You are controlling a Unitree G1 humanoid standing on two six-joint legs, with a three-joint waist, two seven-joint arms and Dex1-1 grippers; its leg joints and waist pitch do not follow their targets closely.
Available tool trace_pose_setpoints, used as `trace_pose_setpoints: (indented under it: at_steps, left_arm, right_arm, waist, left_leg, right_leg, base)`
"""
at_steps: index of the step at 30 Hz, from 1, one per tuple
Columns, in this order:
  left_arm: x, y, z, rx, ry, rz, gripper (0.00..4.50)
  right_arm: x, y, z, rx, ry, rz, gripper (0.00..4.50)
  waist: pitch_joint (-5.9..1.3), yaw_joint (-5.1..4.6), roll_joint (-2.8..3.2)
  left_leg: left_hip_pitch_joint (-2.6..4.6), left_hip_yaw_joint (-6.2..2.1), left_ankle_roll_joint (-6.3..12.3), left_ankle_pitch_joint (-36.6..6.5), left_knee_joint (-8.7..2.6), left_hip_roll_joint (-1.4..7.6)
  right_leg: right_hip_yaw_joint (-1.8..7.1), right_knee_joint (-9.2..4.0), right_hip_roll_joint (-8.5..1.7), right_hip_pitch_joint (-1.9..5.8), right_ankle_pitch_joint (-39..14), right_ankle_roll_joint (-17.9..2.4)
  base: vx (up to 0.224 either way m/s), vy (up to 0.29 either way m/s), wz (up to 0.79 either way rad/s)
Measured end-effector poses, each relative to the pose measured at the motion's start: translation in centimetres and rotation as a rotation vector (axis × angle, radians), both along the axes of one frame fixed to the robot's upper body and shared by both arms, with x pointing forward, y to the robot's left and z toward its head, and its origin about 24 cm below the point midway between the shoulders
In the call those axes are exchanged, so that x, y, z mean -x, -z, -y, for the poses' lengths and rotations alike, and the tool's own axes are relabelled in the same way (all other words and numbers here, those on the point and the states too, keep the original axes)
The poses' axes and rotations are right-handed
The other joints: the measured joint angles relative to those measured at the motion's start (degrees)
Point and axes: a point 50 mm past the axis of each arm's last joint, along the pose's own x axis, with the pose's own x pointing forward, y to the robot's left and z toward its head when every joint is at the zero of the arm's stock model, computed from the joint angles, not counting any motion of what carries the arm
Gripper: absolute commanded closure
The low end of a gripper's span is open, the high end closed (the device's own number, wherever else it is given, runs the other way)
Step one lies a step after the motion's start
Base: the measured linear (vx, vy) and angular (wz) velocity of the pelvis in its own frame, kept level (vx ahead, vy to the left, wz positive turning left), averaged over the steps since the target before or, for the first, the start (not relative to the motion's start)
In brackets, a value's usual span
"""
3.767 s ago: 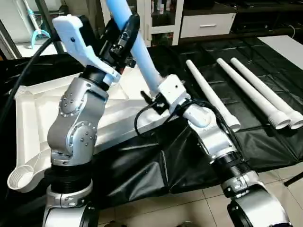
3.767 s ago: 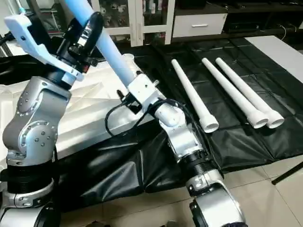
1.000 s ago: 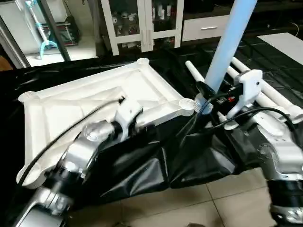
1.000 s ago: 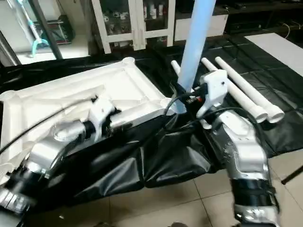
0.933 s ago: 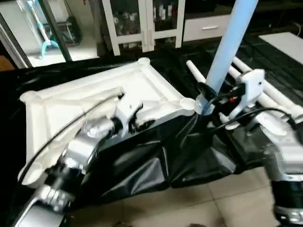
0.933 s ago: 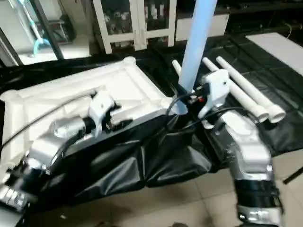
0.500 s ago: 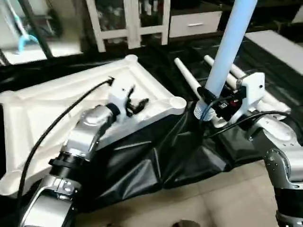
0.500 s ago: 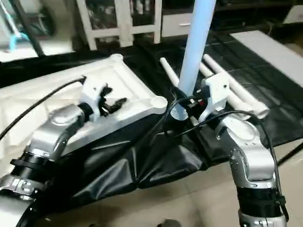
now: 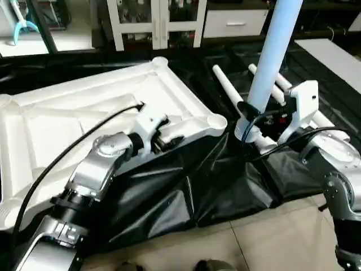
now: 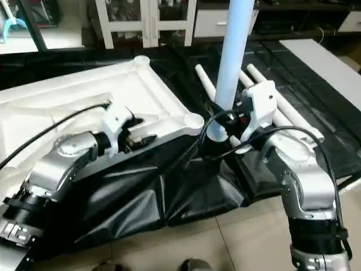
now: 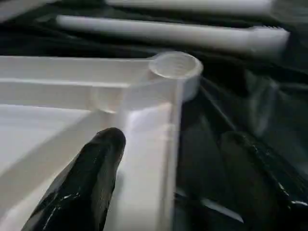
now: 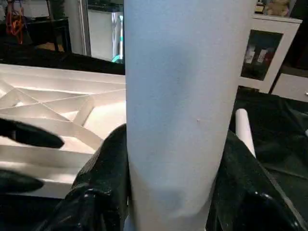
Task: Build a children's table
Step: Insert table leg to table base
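From the head cameras, the table top (image 9: 84,118) lies upside down on a black sheet (image 9: 186,186), a white plastic square with a raised rim, ribs running slantwise across its underside and a round socket (image 9: 216,121) at each visible corner. The left gripper (image 9: 164,139) sits at the near rim close to that near right socket, its black fingers spread apart with the rim between them. The right gripper (image 9: 252,117) is clamped on a leg (image 9: 272,53), a long white tube that stands nearly upright with its ribbed lower end (image 9: 247,132) just beside the socket, over the sheet and not in it. Three more legs (image 9: 225,86) lie side by side on the sheet behind the right arm. A white cabinet (image 9: 155,22) with glass doors stands beyond.

In the left wrist view, one black finger (image 11: 89,183) lies over the inner side of the white rim and the other (image 11: 260,168) hangs over the black sheet outside it, well apart. The round socket (image 11: 174,66) shows ahead of them, open and hollow, with two legs (image 11: 163,31) lying past it.

In the right wrist view, the smooth white tube (image 12: 180,106) rises between two black fingers (image 12: 103,178) pressed against its sides. The ribbed underside of the top (image 12: 53,103) lies beyond, and another leg (image 12: 245,127) rests on the sheet.
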Motion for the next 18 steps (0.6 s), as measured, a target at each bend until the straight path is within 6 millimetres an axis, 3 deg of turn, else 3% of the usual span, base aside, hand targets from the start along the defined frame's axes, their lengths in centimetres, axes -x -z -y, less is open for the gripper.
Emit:
trace_pose_setpoints:
  at_steps: [8,10,13,15,18]
  left_arm:
    - [-0.2,0.7,-0.6,-0.102,0.043,-0.068,0.96]
    - [-0.3,1.0,-1.0,-0.122,0.025,-0.090,1.31]
    - [-0.4,1.5,-1.6,-0.151,0.013,-0.129,1.35]
    - [-0.3,1.5,-1.8,-0.162,0.026,-0.139,1.74]
    - [-0.3,1.5,-1.8,-0.165,0.037,-0.146,1.94]
  right_arm:
    - [0.1,0.0,0.1,0.015,-0.020,-0.012,2.65]
    - [0.1,0.0,0.1,0.016,-0.022,-0.012,2.65]
    - [0.1,0.0,0.2,0.025,-0.028,-0.014,2.65]
    - [0.1,0.0,0.0,0.028,-0.032,-0.014,2.65]
    - [0.1,0.1,-0.1,0.031,-0.035,-0.015,2.65]
  waist:
    - [0.35,-0.02,0.57]
    - [0.36,-0.03,0.60]
    - [0.41,0.00,0.68]
    - [0.41,0.02,0.69]
    - [0.43,0.02,0.71]
  left_leg:
    - [0.20,0.08,-0.12,0.05,-0.19,0.00]
    - [0.22,0.10,-0.12,0.05,-0.26,0.00]
    - [0.24,0.11,-0.12,0.05,-0.35,0.00]
    - [0.30,0.14,-0.14,0.06,-0.43,0.00]
    - [0.32,0.17,-0.15,0.07,-0.46,0.00]
  right_leg:
    - [0.09,0.03,0.00,0.04,0.02,-0.03]
    - [0.12,0.01,0.00,0.03,0.02,-0.03]
    - [0.12,-0.03,0.01,0.03,0.02,-0.03]
    - [0.12,-0.04,0.00,0.03,0.01,-0.03]
    - [0.13,-0.05,0.00,0.03,0.01,-0.04]
  base:
    - [0.000,0.000,0.00]
    - [0.000,0.000,0.00]
    - [0.000,0.000,0.00]
    - [0.000,0.000,0.00]
    - [0.000,0.000,0.00]
